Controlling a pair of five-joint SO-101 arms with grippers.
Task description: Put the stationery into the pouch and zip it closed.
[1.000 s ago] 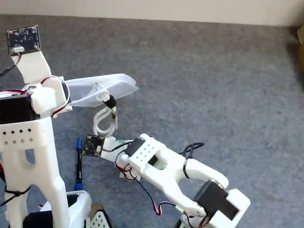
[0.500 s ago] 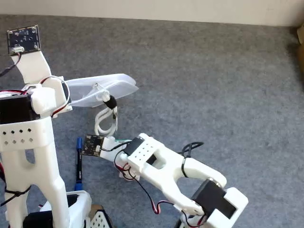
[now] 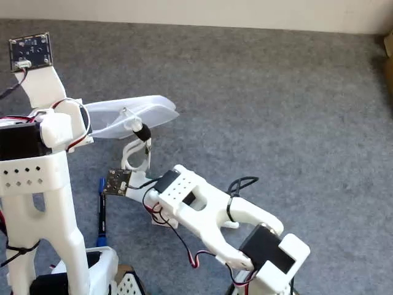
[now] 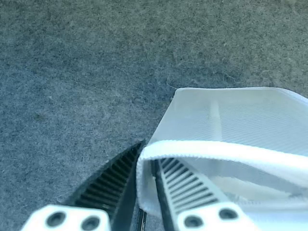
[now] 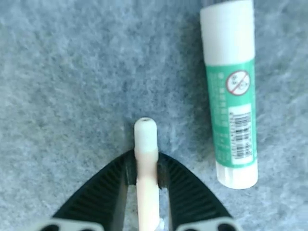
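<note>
Since earlier our right gripper [image 5: 144, 163], clamping a white pen [image 5: 146, 139], edged toward the pouch [image 3: 132, 115] our left gripper [image 4: 147, 166] pinches; we risk the pen snagging its narrow rim.

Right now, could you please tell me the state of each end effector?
Left end effector: closed, clamping the rim of the pouch.
Right end effector: closed, holding a slim white stick.
</note>
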